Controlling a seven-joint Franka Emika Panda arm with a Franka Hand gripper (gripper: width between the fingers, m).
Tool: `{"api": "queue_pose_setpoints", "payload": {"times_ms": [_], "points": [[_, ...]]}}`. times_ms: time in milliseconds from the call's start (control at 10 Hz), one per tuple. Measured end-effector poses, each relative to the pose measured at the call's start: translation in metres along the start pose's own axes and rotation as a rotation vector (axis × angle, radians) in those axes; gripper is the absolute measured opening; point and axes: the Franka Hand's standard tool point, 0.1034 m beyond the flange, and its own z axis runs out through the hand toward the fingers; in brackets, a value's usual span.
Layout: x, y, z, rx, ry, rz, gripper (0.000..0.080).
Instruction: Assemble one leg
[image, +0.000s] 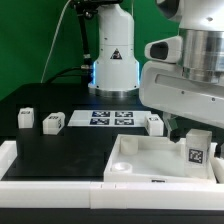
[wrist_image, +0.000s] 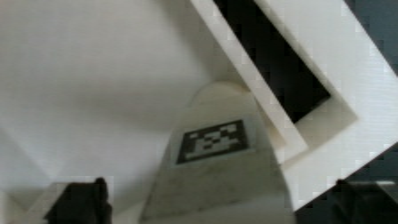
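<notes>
I have released leg (image: 197, 150), jaws open at its sides; it stands in tray (image: 140, 160) near corner at exterior view's right. Insertion step, I judge. Spare legs (image: 52, 122) behind.

no readable text | fiducial tag (wrist_image: 215, 141) | on leg (wrist_image: 222, 170)
</notes>
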Motion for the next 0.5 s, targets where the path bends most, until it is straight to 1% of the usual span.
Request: {"api": "queue_pose_setpoints", "payload": {"times_ms": [500], "points": [[0.0,0.0001,0.0001,0.0,0.0,0.0,0.0649]]}}
